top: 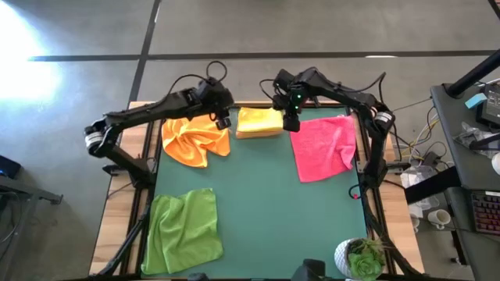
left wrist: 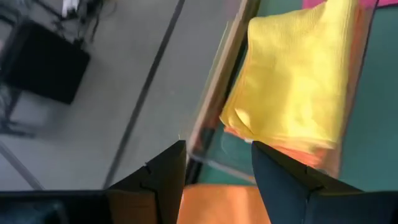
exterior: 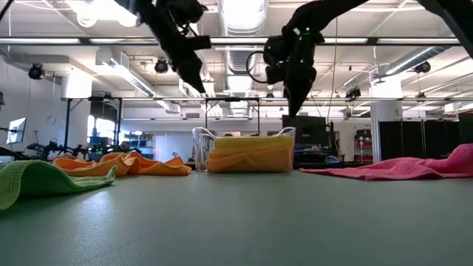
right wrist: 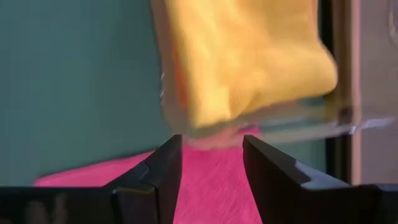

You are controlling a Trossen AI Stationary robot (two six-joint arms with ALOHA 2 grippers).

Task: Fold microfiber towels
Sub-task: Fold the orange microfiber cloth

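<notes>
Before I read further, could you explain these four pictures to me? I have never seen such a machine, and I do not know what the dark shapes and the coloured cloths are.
This is a robot with two dark arms at a green table. One picture looks straight down from above, one looks level across the table top, and two come from cameras on the arms' wrists.

On the table lie an orange towel, a pink towel and a green towel. A clear plastic bin holds a folded yellow towel with another orange one under it.

The left gripper hangs above the orange towel, the right gripper above the pink one, on either side of the bin. Both are open and hold nothing.
</notes>
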